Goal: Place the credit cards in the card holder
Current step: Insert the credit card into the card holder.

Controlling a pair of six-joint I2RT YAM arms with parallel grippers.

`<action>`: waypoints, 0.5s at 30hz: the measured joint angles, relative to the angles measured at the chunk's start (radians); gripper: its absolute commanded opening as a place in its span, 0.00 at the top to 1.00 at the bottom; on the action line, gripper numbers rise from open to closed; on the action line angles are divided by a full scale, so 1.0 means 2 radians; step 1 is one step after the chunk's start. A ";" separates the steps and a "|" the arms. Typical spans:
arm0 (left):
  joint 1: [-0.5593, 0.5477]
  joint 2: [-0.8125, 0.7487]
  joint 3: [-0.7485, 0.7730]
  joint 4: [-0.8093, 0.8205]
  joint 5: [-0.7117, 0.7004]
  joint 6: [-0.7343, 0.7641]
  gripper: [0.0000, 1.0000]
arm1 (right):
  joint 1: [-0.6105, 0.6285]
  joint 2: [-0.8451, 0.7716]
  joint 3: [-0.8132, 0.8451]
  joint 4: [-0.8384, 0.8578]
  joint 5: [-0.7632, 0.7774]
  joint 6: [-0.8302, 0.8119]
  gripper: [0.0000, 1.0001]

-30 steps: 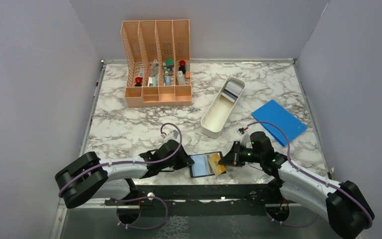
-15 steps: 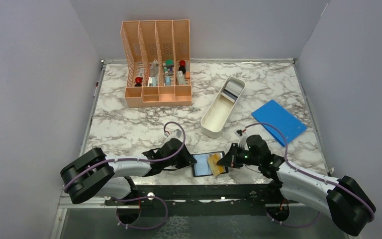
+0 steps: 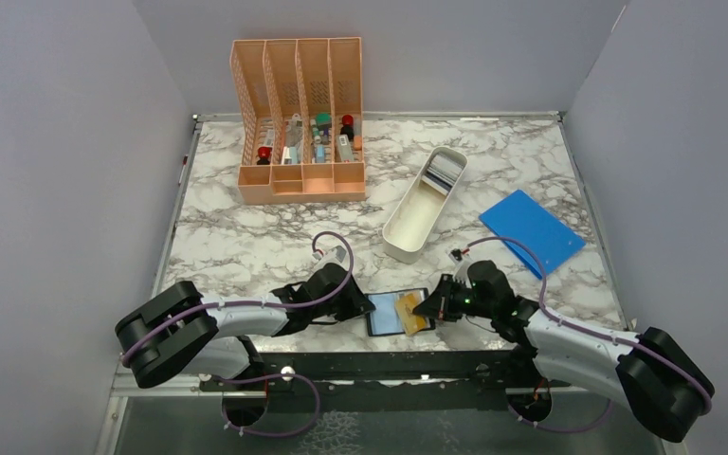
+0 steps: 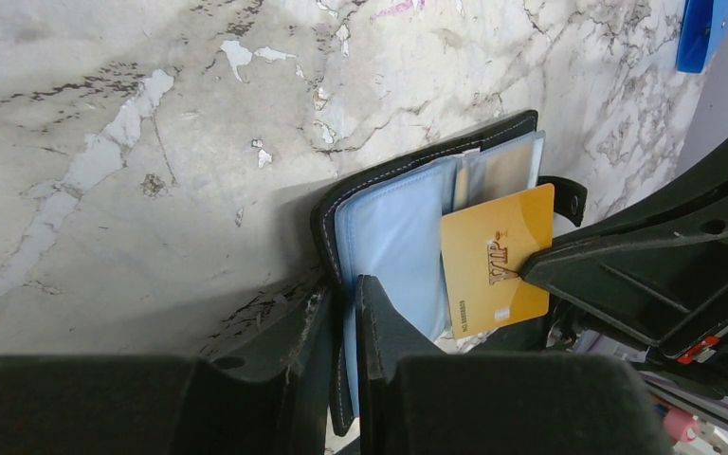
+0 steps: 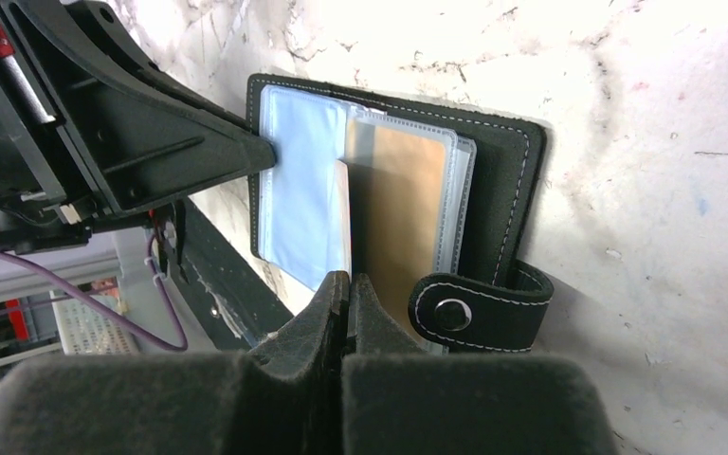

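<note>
Over the last second my right arm has slid in toward the middle of the bench point(image 3: 246, 246), and the gold card point(image 3: 411, 313) it carries has gone with it, further over the open card holder point(image 3: 384, 315). My left arm shifted a little early on and has been steady since.

My right gripper point(image 3: 428, 305) is pinched shut on the gold card point(image 5: 343, 223), which the right wrist view shows edge-on, rising from between the closed fingers. In the left wrist view the gold card point(image 4: 493, 261) lies across the holder's right half, over a clear sleeve; I cannot tell whether its edge is inside a slot.

My left gripper point(image 4: 346, 303) is nearly closed, with one finger above and one below the left edge of the card holder point(image 4: 379, 237).

The card holder point(image 5: 502, 190) lies open at the near edge of the bench, about midway along it, between my two grippers, its snap tab point(image 5: 479, 308) folded out on the right side.

More cards point(image 3: 445, 171) stand at the far end of the white tray point(image 3: 408, 248), mid-bench. The peach organizer point(image 3: 299, 123) sits at the far edge and the blue sheet point(image 3: 531, 230) near the right edge.
</note>
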 measured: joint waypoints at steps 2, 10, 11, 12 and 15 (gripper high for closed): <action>0.000 0.000 0.000 0.000 0.001 0.000 0.84 | 0.001 0.000 -0.002 0.007 0.006 0.003 0.99; 0.000 0.000 -0.002 0.003 0.005 0.000 0.84 | 0.001 0.028 -0.003 0.038 0.012 0.014 0.99; 0.000 0.000 -0.002 0.004 0.006 0.001 0.84 | 0.001 0.034 -0.003 0.043 0.011 0.016 0.99; 0.000 0.000 -0.002 0.004 0.006 0.001 0.84 | 0.001 0.041 -0.003 0.049 0.011 0.017 0.99; 0.000 0.000 -0.002 0.005 0.008 0.002 0.84 | 0.004 0.052 -0.003 0.065 0.011 0.022 0.99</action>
